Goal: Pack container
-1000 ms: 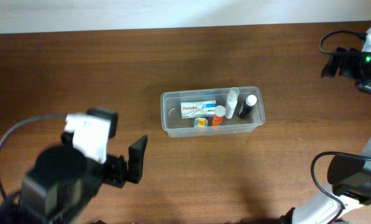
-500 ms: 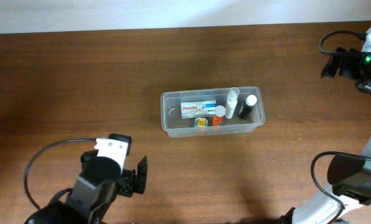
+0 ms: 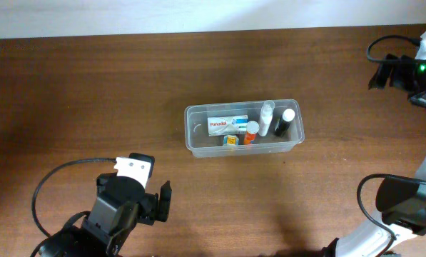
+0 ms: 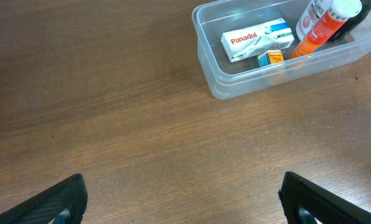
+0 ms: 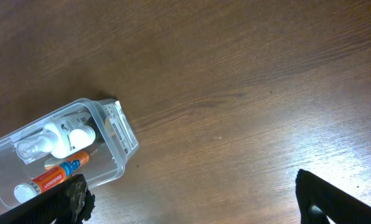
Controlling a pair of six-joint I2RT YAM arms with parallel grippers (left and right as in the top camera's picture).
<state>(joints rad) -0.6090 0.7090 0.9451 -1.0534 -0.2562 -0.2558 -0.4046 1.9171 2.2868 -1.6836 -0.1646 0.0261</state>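
Note:
The clear plastic container stands mid-table. It holds a white Panadol box, a small orange box, an orange tube, a clear bottle and a black bottle. My left gripper is open and empty over bare wood, near and to the left of the container. My right gripper is open and empty, well right of the container. In the overhead view the left gripper is at the front left and the right arm at the far right.
The brown wooden table runs to a pale wall along the far edge. Black cables loop by both arms, at the front left and at the right.
The left arm has dropped almost straight down, open throughout. The right arm and the container's contents have not moved.

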